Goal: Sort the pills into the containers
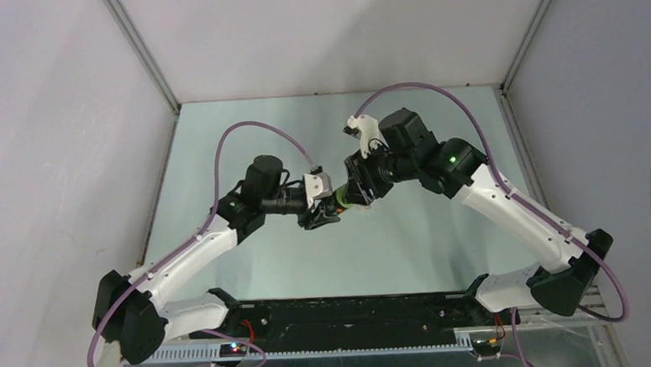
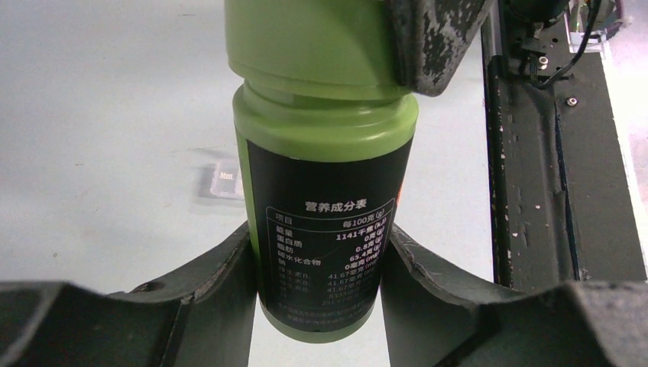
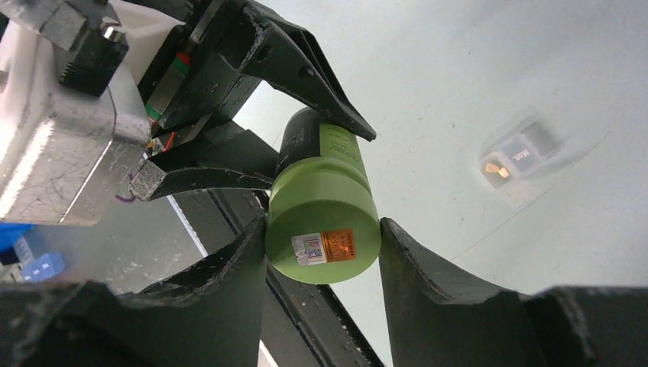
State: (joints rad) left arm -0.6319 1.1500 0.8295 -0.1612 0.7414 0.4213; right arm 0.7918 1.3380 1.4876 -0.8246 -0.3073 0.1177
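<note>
The left fingers [image 2: 221,283] are gripping the bottle [image 2: 321,191] by its body while the right fingers [image 3: 229,283] are gripping its cap [image 3: 325,229], with the container [image 3: 518,157], an orange pill [image 3: 494,170] inside, lying on the surface [image 3: 458,61] near the bottle.

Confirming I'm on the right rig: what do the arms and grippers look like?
The left arm and right arm have white links, black joints and a green light each, with a purple cable looping over each. The left gripper and right gripper have black, scuffed, curved fingers.
</note>
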